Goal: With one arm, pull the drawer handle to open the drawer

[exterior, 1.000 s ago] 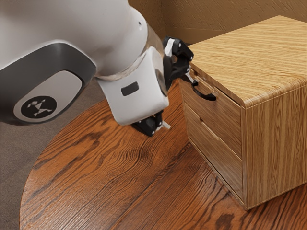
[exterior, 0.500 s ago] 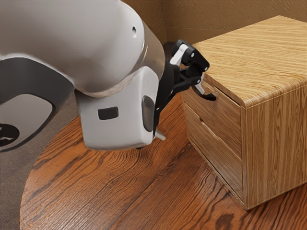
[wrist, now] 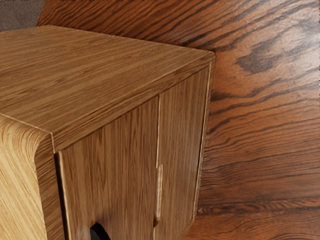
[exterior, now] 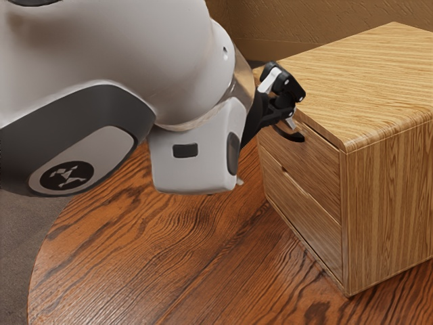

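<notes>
Jaws of your gripper sit right at the black handle of the top drawer, but you cannot tell whether they clasp it. That drawer looks flush with the cabinet, so the pull itself is not yet done.

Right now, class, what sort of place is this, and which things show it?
Probably a simulated home or office room: a light-wood drawer cabinet stands on a round dark-wood table, with grey carpet below and a brown wall behind.
</notes>
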`<move>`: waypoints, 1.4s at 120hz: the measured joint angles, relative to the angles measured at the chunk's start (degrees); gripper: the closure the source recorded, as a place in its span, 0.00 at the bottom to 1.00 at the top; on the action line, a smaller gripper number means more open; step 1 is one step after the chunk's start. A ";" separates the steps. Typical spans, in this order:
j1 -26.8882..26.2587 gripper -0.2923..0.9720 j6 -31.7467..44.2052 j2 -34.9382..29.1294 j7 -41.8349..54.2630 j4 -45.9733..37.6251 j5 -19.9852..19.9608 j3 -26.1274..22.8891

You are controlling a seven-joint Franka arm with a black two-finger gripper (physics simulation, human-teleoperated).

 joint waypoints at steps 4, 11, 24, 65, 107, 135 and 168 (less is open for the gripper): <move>-0.02 0.25 0.21 0.01 0.20 -0.09 0.02 -0.01; -0.04 0.25 0.73 -0.23 0.52 -0.03 0.06 0.01; -0.06 0.25 1.73 -0.23 1.03 -0.57 0.07 -0.04; -0.18 0.25 10.61 -5.81 2.03 -8.06 -0.64 2.85; -0.29 0.25 17.51 -4.74 2.53 -12.75 -0.79 4.03; -1.50 0.25 19.42 -4.95 2.73 -13.15 -0.75 7.22; -3.86 0.25 22.94 -2.52 2.87 -15.34 -0.71 11.05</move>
